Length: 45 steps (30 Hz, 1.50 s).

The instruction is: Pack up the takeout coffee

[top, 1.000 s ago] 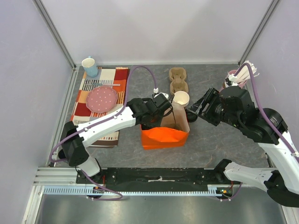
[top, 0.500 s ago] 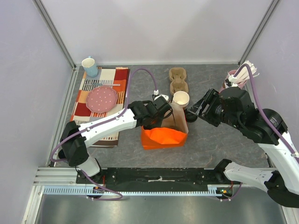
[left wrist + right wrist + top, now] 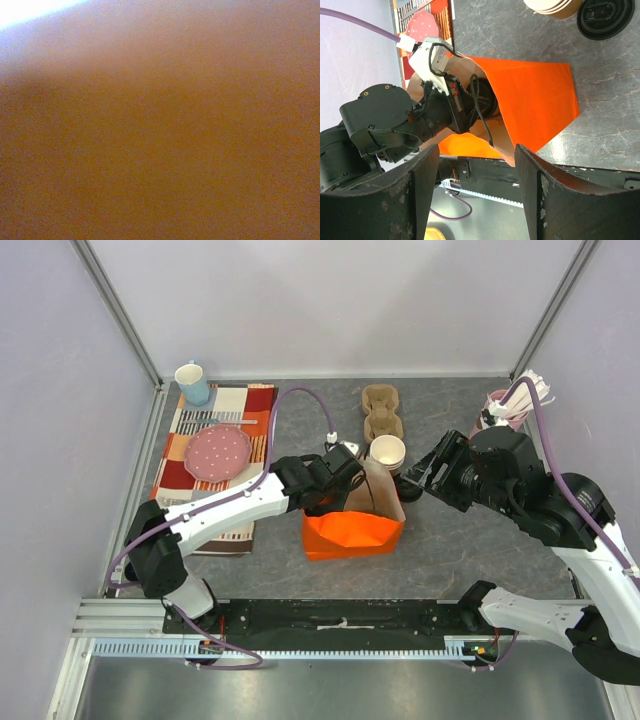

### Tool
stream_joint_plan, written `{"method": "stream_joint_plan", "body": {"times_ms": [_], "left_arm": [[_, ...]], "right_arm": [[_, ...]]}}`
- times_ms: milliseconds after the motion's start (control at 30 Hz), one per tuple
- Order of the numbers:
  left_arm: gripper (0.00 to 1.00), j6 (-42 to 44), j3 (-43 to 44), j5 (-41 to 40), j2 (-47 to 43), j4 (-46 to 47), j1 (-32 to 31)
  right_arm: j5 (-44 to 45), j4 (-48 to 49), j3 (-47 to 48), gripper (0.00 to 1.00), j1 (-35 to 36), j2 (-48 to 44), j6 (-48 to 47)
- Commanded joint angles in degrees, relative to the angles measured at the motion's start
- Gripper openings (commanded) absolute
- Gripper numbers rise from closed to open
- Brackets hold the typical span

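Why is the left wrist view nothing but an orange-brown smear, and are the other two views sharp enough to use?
Left wrist: uniform orange-brown blur, apparently the lens pressed close inside the orange paper bag, with blown-out white glare top left. Top external: sharp, evenly lit, only soft shadows. Right wrist: bag in focus, the right gripper's dark fingers large in the foreground.

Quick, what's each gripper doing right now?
Left gripper: buried inside the orange bag; cannot tell whether it is open or shut.
Right gripper: open, holding nothing.
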Motion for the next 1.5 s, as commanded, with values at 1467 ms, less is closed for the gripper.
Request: {"method": "stream_joint_plan", "body": {"times_ms": [1467], "left_arm": [[0.48,13.41,14.18,5.85,-14.1,-0.91,0.28]], "right_arm": [[0.2,8.58,1.54,0.76,0.17,3.67,-6.14]]}}
